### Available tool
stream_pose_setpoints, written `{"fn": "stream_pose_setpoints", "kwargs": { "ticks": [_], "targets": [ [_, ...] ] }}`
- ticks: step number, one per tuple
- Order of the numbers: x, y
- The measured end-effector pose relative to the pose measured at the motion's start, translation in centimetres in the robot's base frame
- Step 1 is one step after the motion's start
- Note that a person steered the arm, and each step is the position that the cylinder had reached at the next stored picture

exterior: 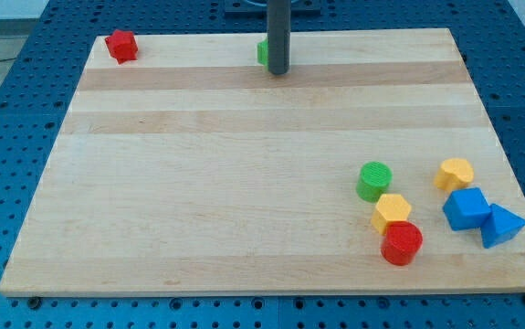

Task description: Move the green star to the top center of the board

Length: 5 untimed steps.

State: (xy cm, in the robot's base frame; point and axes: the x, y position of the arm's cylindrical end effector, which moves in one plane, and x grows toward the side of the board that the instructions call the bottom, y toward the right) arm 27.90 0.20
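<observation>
- My tip [278, 72] is the blunt end of a straight dark rod with no fingers to open or close; it holds nothing and stands on the wooden board [244, 183] near the middle of the top edge.
- The green star [262, 52] sits just to the view's left of the rod, mostly hidden behind it, so only a sliver shows; whether the two touch cannot be told. It lies close to the board's top edge, about centre.
- A red block [121, 45] sits in the board's top left corner, well apart from the tip.
- The broad middle and left of the board are bare wood.
- Near the bottom right corner is a cluster: a green cylinder [373, 181], a yellow block [392, 212], a red cylinder [402, 243], another yellow block [455, 174], a blue block [467, 209] and a blue triangular block [502, 225].
</observation>
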Motion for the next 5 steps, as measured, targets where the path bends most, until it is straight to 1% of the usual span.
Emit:
{"fn": "stream_pose_setpoints", "kwargs": {
  "ticks": [2,5],
  "targets": [
    [0.0,-2.0],
    [-1.2,-2.0]
  ]
}}
